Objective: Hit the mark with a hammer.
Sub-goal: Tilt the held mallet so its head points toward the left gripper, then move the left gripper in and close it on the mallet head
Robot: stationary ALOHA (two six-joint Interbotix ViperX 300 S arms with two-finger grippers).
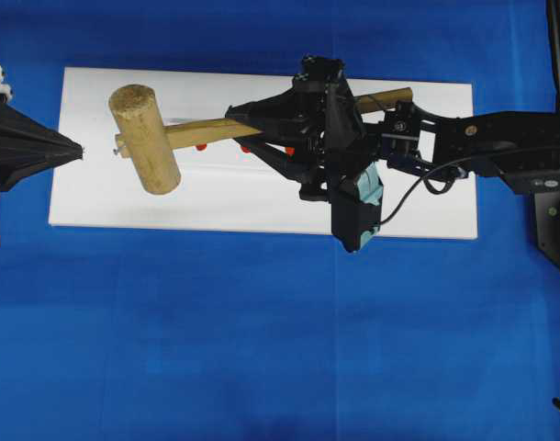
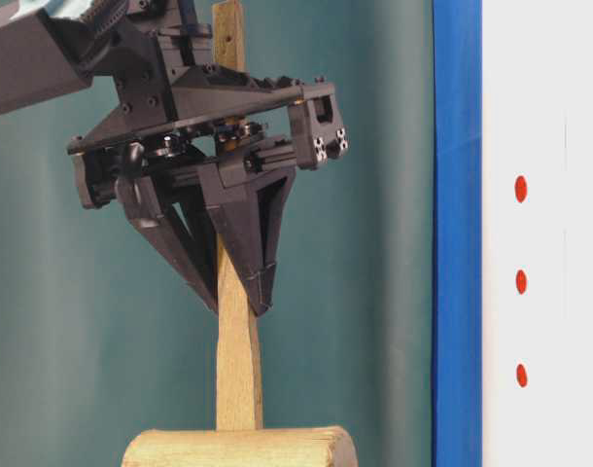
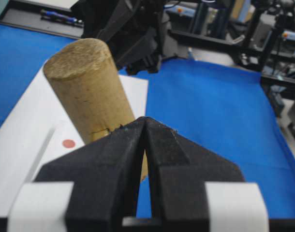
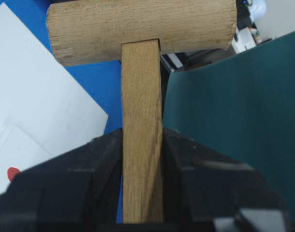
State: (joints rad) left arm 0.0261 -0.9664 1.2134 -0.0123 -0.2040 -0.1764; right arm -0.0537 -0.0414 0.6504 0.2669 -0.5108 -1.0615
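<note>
You've got the hammer in the right gripper, fingers clamped flat on the handle about midway along. The wrist view shows both pads tight against the handle faces. The head is raised off the white board, over its left end, with the handle running back across the board toward the right arm.

The left gripper reaches in over the board's left edge, fingers pressed together on nothing, tip pointing at the hammer head and close to it.

Red marks: three dots in a row on the board in the side view; from overhead they're mostly hidden under the handle and gripper.

Risks as I read them:
- The grip is on a slim flat handle with a heavy head far out. A fast swing could let the handle pivot or slide between the pads, so the head lands off the mark.
- The head is left of the dots. Swing straight down from here and you'd likely hit bare board, so reposition first.
- The left gripper is close to the head; a wide arc could clip it.
</note>
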